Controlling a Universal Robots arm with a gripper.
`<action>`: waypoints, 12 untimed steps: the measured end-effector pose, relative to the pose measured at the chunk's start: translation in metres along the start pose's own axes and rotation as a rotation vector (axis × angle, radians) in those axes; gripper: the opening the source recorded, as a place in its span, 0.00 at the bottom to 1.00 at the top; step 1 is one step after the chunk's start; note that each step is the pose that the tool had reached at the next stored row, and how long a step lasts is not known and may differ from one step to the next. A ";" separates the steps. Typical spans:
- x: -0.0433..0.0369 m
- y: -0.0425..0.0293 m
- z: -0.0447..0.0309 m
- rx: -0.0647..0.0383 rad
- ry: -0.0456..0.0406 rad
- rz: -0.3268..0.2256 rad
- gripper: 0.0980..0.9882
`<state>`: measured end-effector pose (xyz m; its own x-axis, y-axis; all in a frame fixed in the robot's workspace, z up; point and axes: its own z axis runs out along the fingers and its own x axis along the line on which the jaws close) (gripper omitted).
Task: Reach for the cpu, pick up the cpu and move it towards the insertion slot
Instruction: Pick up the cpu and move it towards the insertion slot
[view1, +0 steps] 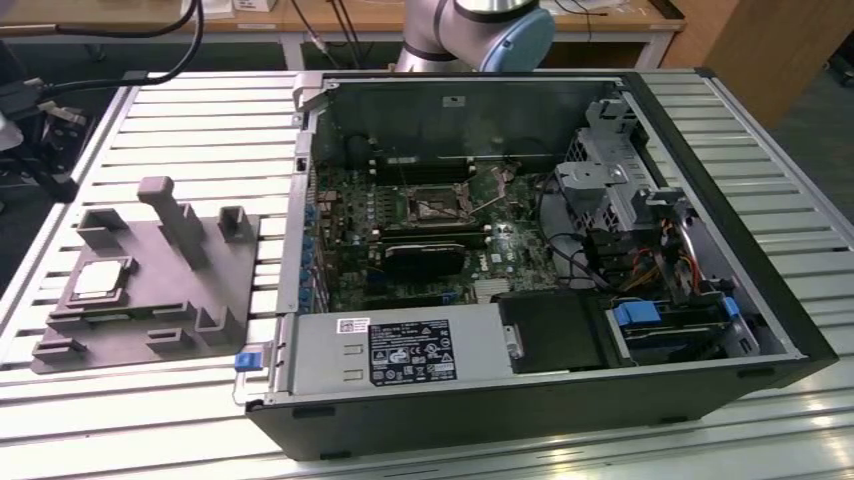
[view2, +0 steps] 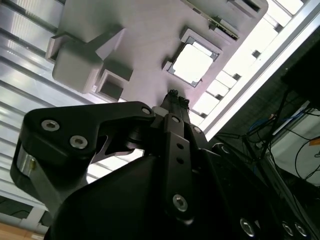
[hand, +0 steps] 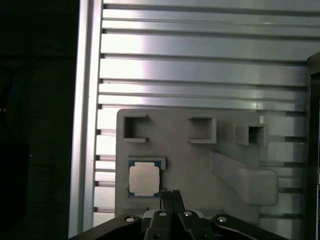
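A robotics lab: open computer case (view1: 534, 415) on slatted aluminium bench (view1: 187, 120).

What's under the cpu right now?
The cpu lies in a square pocket of the grey plastic fixture, which stands on the slatted metal table. The cpu's underside and the pocket floor are covered.

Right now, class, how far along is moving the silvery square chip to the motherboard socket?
Reaching is nearly done: the gripper hangs shut near the silvery square cpu, holding nothing. The cpu lies in the grey plastic fixture; lifting and carrying to the metal-framed insertion slot remain.
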<state>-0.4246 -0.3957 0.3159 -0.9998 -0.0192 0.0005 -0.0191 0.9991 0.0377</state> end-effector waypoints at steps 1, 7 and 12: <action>0.0008 -0.0002 0.0014 0.000 0.0000 0.000 0.01; 0.0045 -0.0018 0.0106 0.000 0.0000 0.000 0.01; 0.0076 -0.0038 0.0181 0.000 0.0000 0.000 0.01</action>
<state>-0.4321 -0.3989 0.2977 -0.9998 -0.0191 0.0005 -0.0190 0.9991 0.0378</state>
